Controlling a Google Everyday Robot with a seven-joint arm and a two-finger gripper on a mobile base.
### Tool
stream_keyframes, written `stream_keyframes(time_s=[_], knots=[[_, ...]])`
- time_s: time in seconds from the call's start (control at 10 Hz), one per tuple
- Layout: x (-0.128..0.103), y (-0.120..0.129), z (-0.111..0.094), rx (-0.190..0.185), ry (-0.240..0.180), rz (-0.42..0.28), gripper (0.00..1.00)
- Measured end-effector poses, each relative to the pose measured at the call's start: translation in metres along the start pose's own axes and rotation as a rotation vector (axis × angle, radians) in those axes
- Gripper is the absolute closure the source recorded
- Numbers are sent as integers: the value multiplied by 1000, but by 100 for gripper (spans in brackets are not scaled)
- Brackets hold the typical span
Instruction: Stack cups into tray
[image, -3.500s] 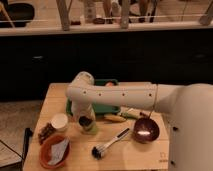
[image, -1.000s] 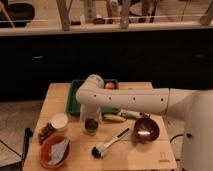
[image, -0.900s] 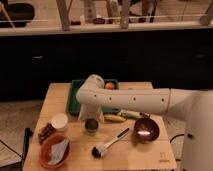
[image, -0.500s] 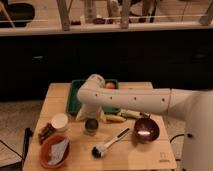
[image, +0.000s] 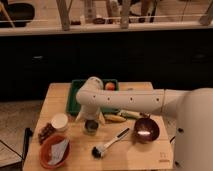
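The pale yellowish-green cup (image: 91, 126) with a dark inside stands on the wooden table just in front of the tray. The white cup (image: 60, 121) stands to its left, apart from it. The dark green tray (image: 74, 98) lies at the back of the table, partly hidden by my white arm. My gripper (image: 90, 117) hangs from the wrist directly over the green cup, close above its rim. I cannot tell whether it touches the cup.
A shiny brown bowl (image: 146, 130) sits at the right. An orange bowl (image: 53, 150) with something pale in it sits at the front left. A brush (image: 108, 143) lies in front, a banana (image: 116, 118) beside the arm, an orange fruit (image: 110, 86) in the tray.
Since 3.5 s ago the wrist has moved slightly right and down. Over the last second the arm and both cups have hardly moved.
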Motion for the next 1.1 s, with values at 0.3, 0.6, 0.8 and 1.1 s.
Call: stream_keyframes(time_s=[0.3, 0.6, 0.8, 1.1], knots=[[-4, 2, 11, 1, -15, 12, 20], [-8, 5, 20, 4, -30, 18, 26], [-10, 7, 24, 1, -41, 21, 43], [-14, 15, 28, -3, -52, 30, 74]])
